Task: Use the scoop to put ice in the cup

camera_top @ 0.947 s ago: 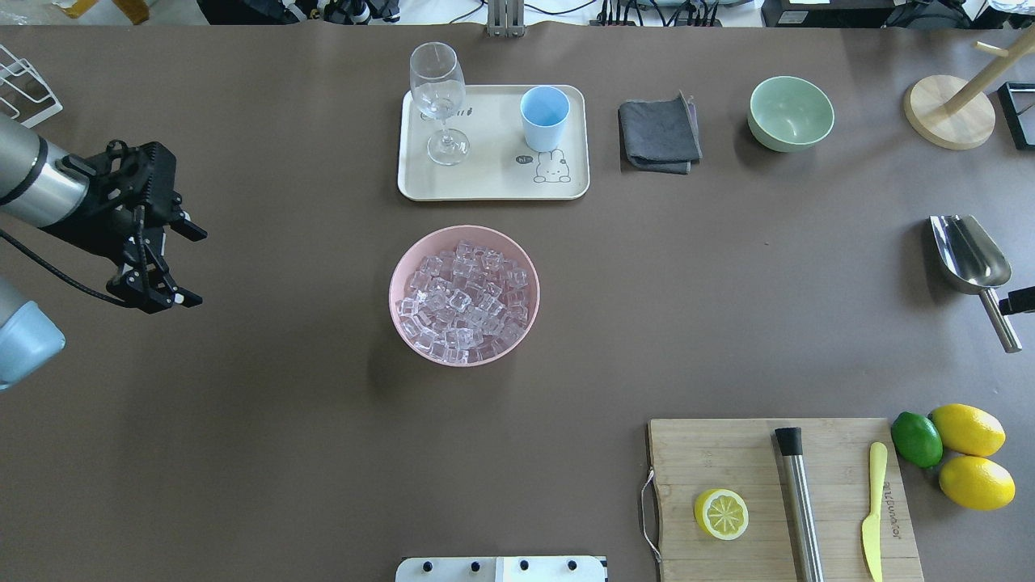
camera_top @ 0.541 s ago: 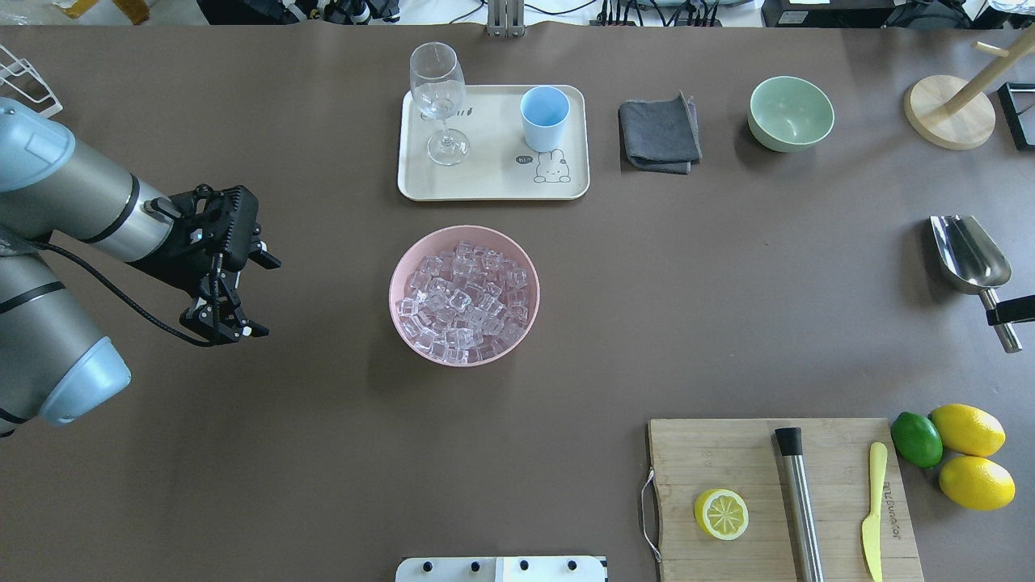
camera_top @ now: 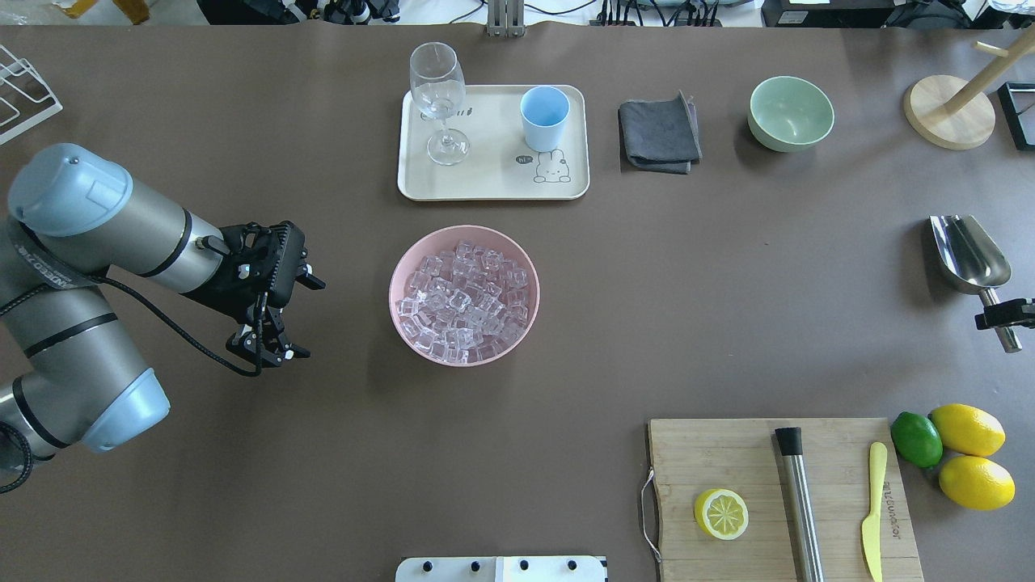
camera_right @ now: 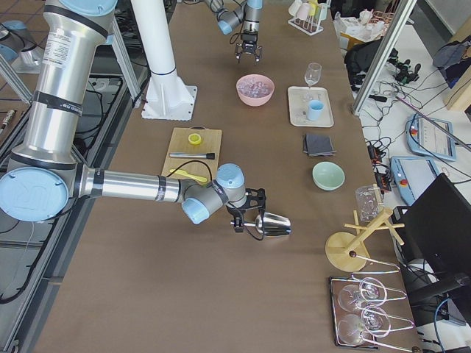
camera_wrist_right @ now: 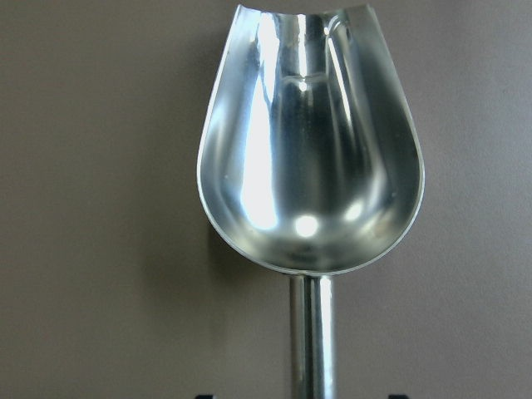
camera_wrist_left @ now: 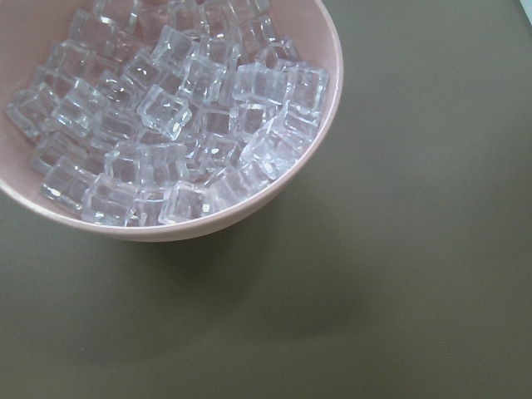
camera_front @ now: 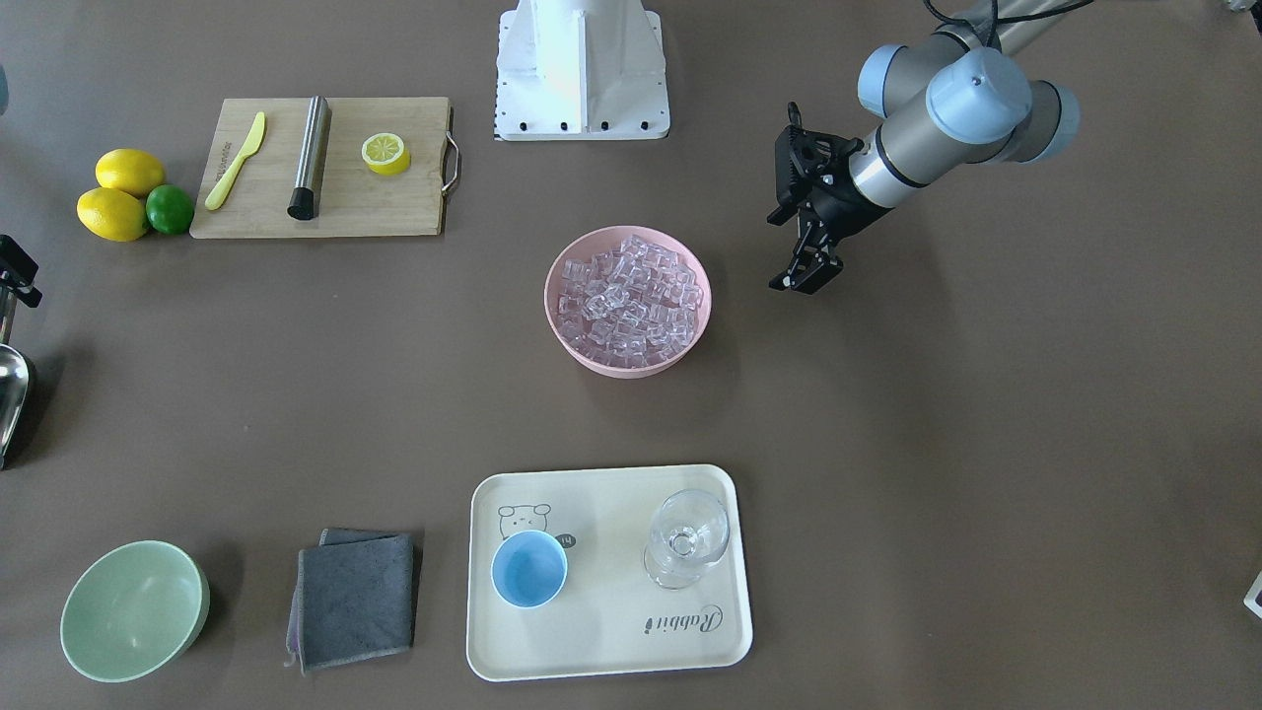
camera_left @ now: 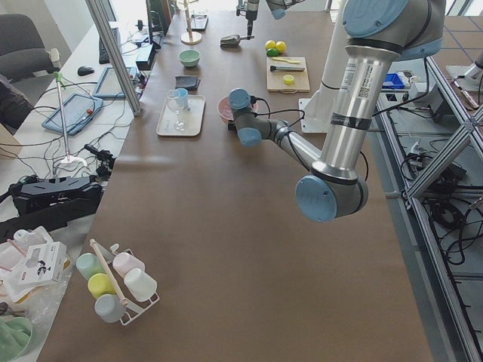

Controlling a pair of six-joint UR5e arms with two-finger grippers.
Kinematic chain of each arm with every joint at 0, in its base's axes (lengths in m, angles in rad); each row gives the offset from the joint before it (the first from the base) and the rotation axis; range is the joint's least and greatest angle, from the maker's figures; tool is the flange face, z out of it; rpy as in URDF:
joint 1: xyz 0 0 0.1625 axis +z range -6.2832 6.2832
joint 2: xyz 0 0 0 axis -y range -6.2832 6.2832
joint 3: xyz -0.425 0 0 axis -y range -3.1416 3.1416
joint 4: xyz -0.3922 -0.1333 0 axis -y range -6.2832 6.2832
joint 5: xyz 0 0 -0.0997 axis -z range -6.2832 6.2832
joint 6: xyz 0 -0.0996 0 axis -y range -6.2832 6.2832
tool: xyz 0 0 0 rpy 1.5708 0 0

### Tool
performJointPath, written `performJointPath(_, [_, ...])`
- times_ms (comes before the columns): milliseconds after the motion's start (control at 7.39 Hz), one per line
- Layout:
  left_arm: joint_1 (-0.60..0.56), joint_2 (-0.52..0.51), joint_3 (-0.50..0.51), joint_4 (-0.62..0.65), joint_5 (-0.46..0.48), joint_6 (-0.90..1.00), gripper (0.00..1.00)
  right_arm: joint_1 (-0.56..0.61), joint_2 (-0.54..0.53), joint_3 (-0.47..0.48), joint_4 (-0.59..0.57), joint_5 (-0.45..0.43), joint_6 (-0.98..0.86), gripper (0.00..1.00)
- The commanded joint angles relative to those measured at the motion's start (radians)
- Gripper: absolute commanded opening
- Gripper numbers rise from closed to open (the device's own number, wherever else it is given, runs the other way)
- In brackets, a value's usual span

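Steel scoop (camera_top: 970,255) lies at the surface's (camera_top: 687,323) right edge, right gripper (camera_top: 1001,314) now wide astride its handle; left gripper (camera_top: 271,352), wide open, has advanced toward the pink bowl (camera_top: 393,295) of ice (camera_top: 465,299); cup (camera_top: 544,117) on tray (camera_top: 485,182).

Right gripper (camera_top: 1003,315) is running off the overhead view's right edge, one black finger (camera_top: 1020,310) only showing at the bar handle of the shiny silver metal scoop (camera_top: 969,257). Left wrist view is cropping the pink bowl (camera_wrist_left: 208,229) of clear ice cubes (camera_wrist_left: 183,108) at top and left edges.
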Motion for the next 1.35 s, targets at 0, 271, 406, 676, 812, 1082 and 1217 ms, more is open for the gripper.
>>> performJointPath(0, [0.046, -0.028, 0.037, -0.052, 0.038, -0.020, 0.99, -0.007, 0.001, -0.002, 0.001, 0.000, -0.002, 0.71])
performJointPath(271, [0.056, -0.026, 0.039, -0.078, 0.040, -0.054, 0.99, -0.010, 0.001, -0.009, 0.001, 0.001, 0.000, 0.70])
performJointPath(406, [0.055, -0.028, 0.048, -0.087, 0.043, -0.056, 0.99, -0.012, 0.001, -0.012, 0.001, 0.000, 0.000, 0.69])
performJointPath(676, [0.043, -0.028, 0.065, -0.101, 0.058, -0.110, 0.99, -0.013, 0.001, -0.017, 0.001, 0.000, 0.001, 0.67])
performJointPath(812, [0.043, -0.028, 0.068, -0.105, 0.074, -0.120, 0.99, -0.017, -0.001, -0.015, 0.001, 0.000, 0.002, 0.62])
performJointPath(1082, [0.046, -0.026, 0.111, -0.172, 0.092, -0.205, 0.99, -0.021, -0.001, -0.015, 0.001, 0.000, 0.008, 0.41])
performJointPath(1217, [0.052, -0.026, 0.149, -0.246, 0.094, -0.294, 0.99, -0.021, -0.002, -0.017, 0.001, 0.001, 0.008, 0.30])
